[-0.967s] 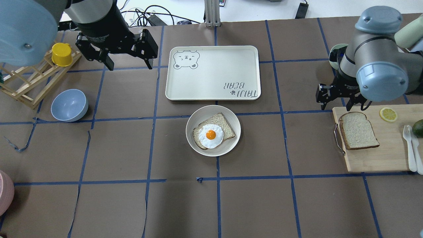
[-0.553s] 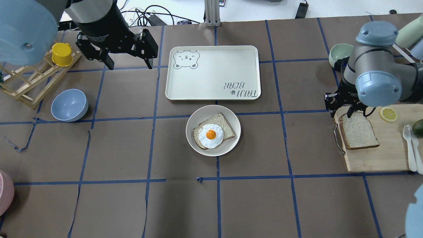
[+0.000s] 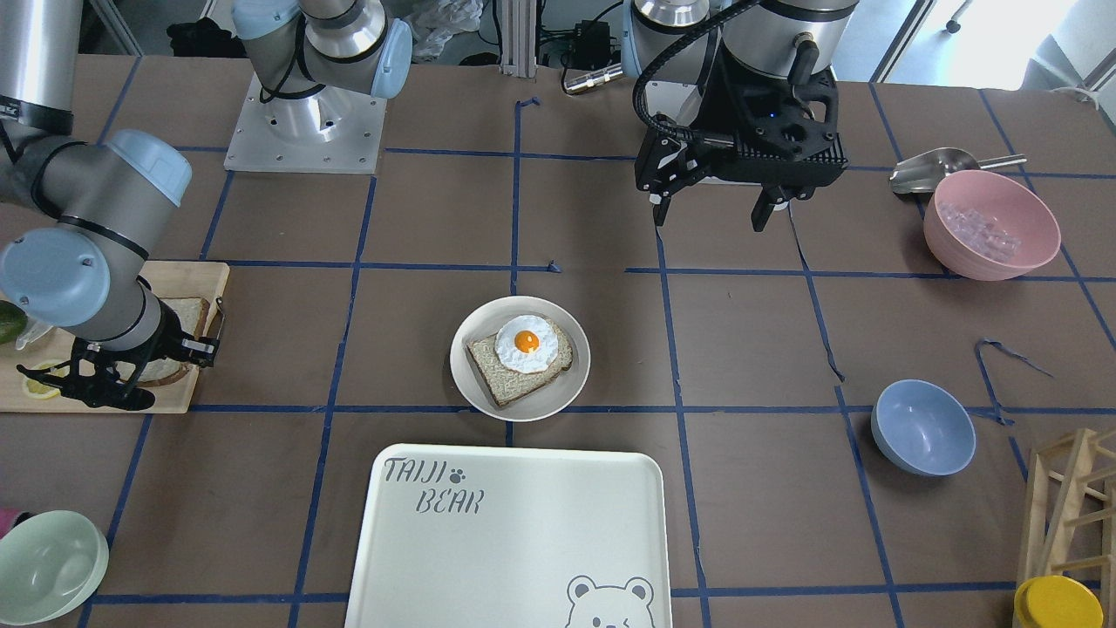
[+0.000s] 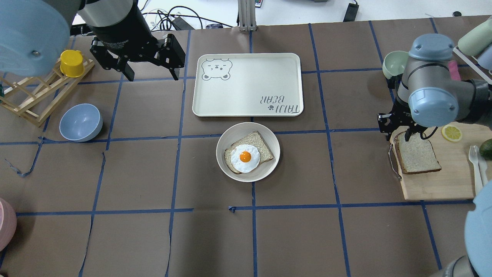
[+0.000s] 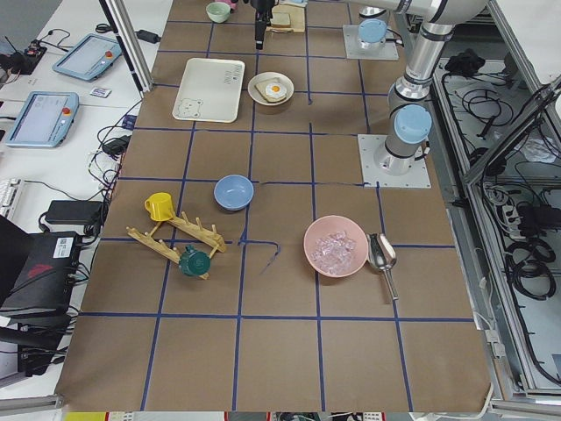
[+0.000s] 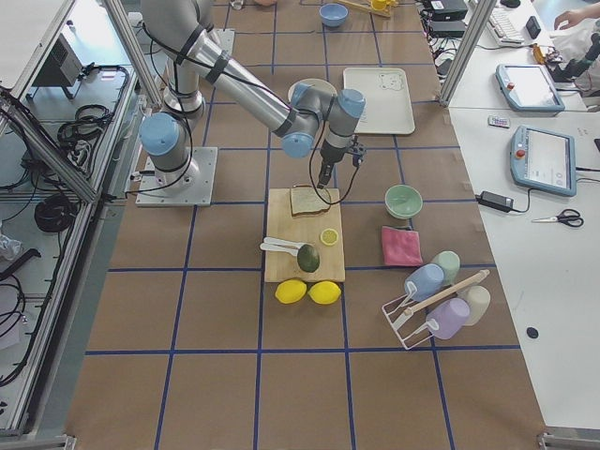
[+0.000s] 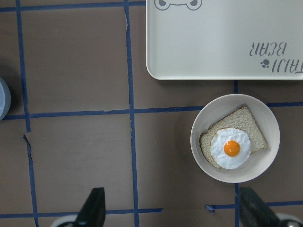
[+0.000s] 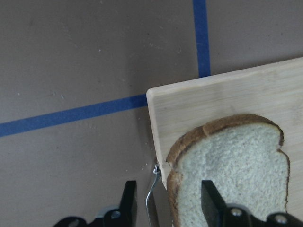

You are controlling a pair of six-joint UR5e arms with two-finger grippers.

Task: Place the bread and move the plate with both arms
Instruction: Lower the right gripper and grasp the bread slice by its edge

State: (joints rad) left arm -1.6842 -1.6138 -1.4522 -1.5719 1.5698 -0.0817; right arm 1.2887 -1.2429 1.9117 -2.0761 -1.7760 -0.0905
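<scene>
Bread (image 4: 418, 156) is flat on the board (image 4: 442, 184), well off to the plate's (image 4: 226, 169) right, not yet lifted. Plate holds the egg slice (image 4: 246, 157), so my read is that the plain slice goes on top of it.

Right pincer (image 4: 398, 134) is low over the bread's plate-side edge, at the domed end. Fingers apart at a medium gap, nothing gripped. Wrist view: one finger over the crumb, the other outside the crust, by the board's wire handle (image 8: 151, 194). Reason for that pose, as I judge it: a flat slice offers no side faces to squeeze. It sits right at the board's plate-side edge, so that crust is the one place I can straddle and pinch. Can't tell whether either finger is touching yet.

Risk: the outer finger is close to the handle. If it snags, I drag the board instead of lifting bread. Thin soft slice will likely droop when held by one edge, so carry it gently.

Left pincer (image 4: 152, 76) hangs high, to the plate's left, jaws wide, empty. It's parked clear of the bread's route to the plate, and its camera has the plate in view. Probably waiting for the two-arm plate move.

Tray (image 4: 250, 104) sits just beyond the plate, apart from it; likely the drop-off.
</scene>
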